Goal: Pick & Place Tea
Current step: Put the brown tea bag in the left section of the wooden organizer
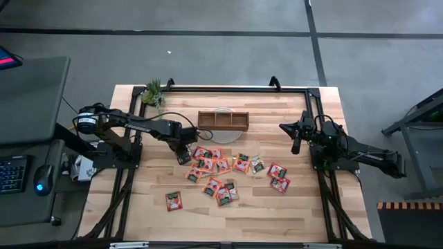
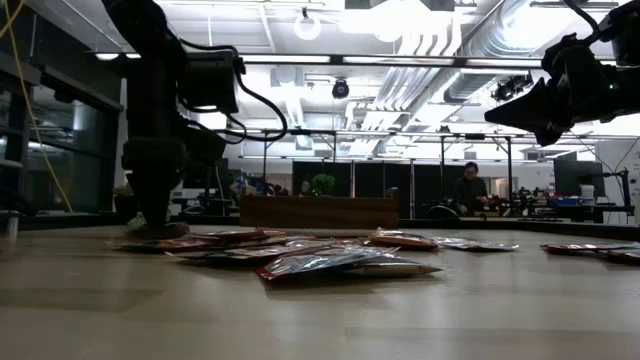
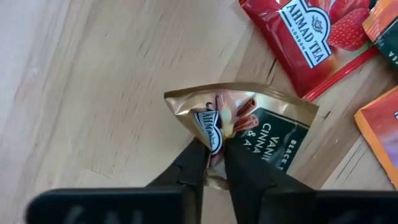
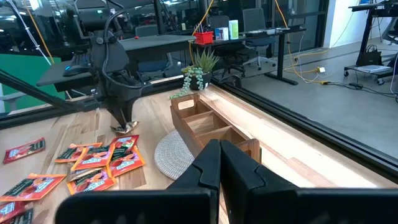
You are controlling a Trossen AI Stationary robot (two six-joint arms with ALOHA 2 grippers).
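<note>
Several small square tea sachets, mostly red and orange, lie flat and scattered on the wooden table in front of the brown three-compartment tray. My left gripper is down at the table at the pile's left end, shut on a gold and dark green sachet. A red strawberry sachet lies just beyond it. My right gripper hangs shut and empty above the table's right side, right of the tray. My left gripper pinches the gold and green sachet between its two fingers at one edge by the pale label, coming from above and pointing down. The foil buckles up into a ridge at the fingers. I cannot tell whether the sachet is clear of the table.
A round woven mat lies under the tray's front. A small potted plant stands at the far left corner. One sachet lies alone near the front left. Two red sachets lie at the right. Bare wood lies along the near edge.
</note>
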